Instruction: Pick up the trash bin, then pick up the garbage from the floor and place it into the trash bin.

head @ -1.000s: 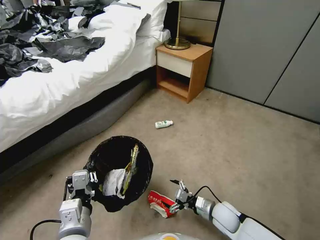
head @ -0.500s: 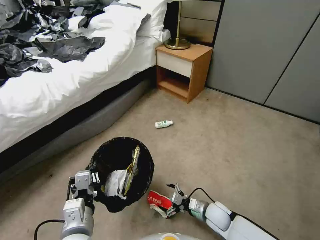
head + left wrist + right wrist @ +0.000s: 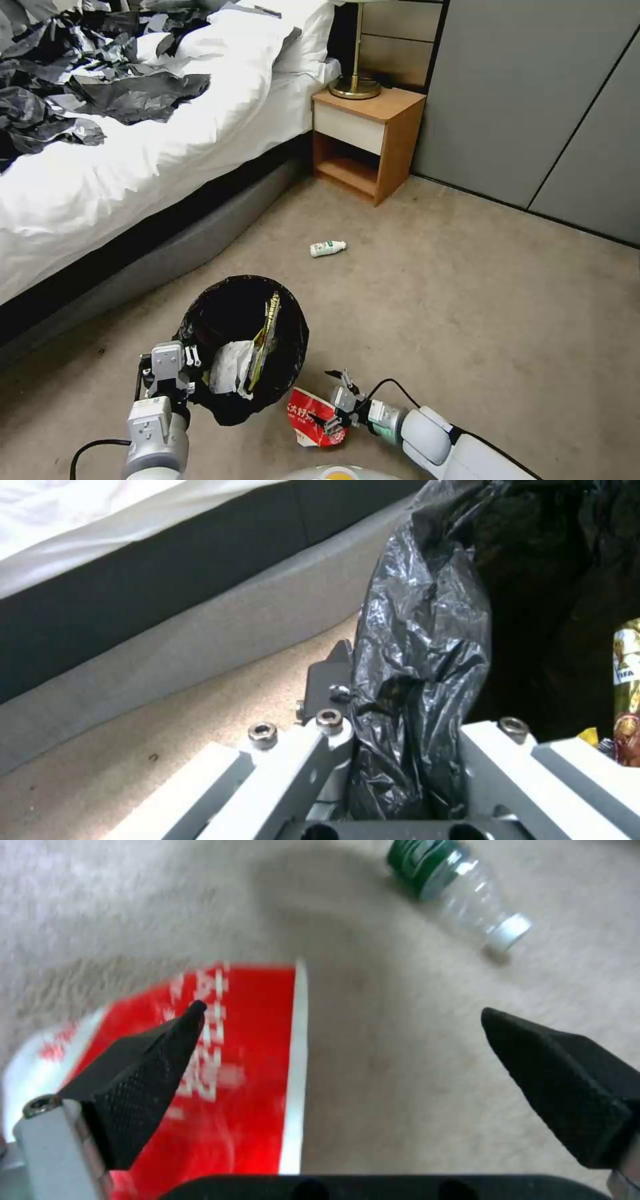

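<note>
Your left gripper clamps the black-lined round trash bin; beside it, your right gripper's spread fingers are over the edge of the flat red snack wrapper; a green-labelled clear plastic bottle lies beyond on the carpet.

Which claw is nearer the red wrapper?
Right. The right claw is open at the red wrapper; the left claw grips the bin rim beside it.

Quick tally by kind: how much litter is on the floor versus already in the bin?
On the floor:
red wrapper: 1
green-labelled bottle: 1
In the trash bin:
white tissue wad: 1
yellow wrapper: 1
Total: 4
</note>
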